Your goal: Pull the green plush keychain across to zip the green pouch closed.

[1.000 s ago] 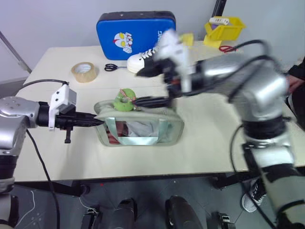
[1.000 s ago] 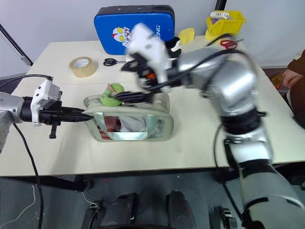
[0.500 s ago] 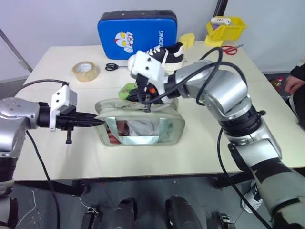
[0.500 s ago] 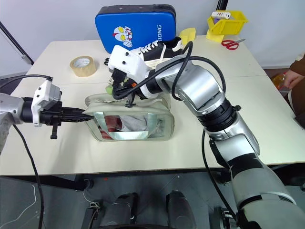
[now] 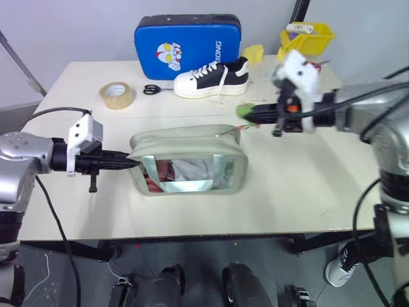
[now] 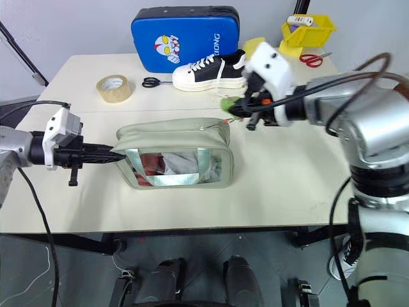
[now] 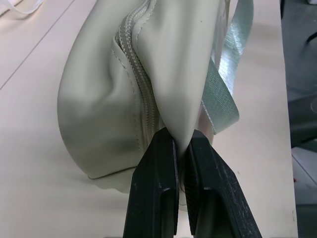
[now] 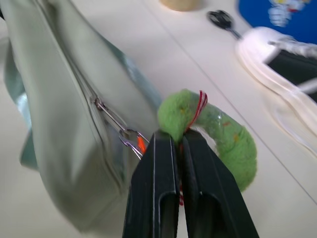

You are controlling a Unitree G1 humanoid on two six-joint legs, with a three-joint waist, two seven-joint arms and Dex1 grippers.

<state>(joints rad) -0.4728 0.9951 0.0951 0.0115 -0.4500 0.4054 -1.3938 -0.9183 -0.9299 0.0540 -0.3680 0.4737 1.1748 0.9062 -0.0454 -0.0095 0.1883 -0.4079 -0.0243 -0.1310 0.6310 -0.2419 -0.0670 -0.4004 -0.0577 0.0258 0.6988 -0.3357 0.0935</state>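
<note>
The near edge of the table [image 5: 211, 231] runs bare from side to side, with a wide open strip of tabletop between it and the green pouch [image 5: 188, 160]. The pouch lies a little left of the table's centre, window side facing the near edge, its two straps crossing the clear panel. Free room lies at 3 o'clock of the pouch, where the tabletop stretches empty to the right edge, and at 9 o'clock, apart from the left arm reaching in.

The left gripper [image 5: 128, 162] comes in level from 9 o'clock; its two black fingers [image 7: 153, 193] are pressed together on a fold of the pouch's end fabric, just beside the zipper's end seam. The zipper line along the top looks drawn together across the pouch's length.

At about 1 o'clock of the pouch, just past its right top corner, the right gripper [image 5: 246, 115] pinches the green plush keychain [image 8: 218, 131], its fingers [image 8: 166, 188] closed tight on the fuzzy ring near a red thread. A metal clip and ring link the keychain to the zipper pull at the pouch's right end.

Farther back at 12 o'clock stand a white-and-black sneaker [image 5: 211, 77], scissors [image 5: 152, 90] and a tape roll [image 5: 116, 96]. At the far edge are a blue pad [image 5: 186, 46], a yellow sponge [image 5: 254, 52] and a yellow bin [image 5: 309, 37].
</note>
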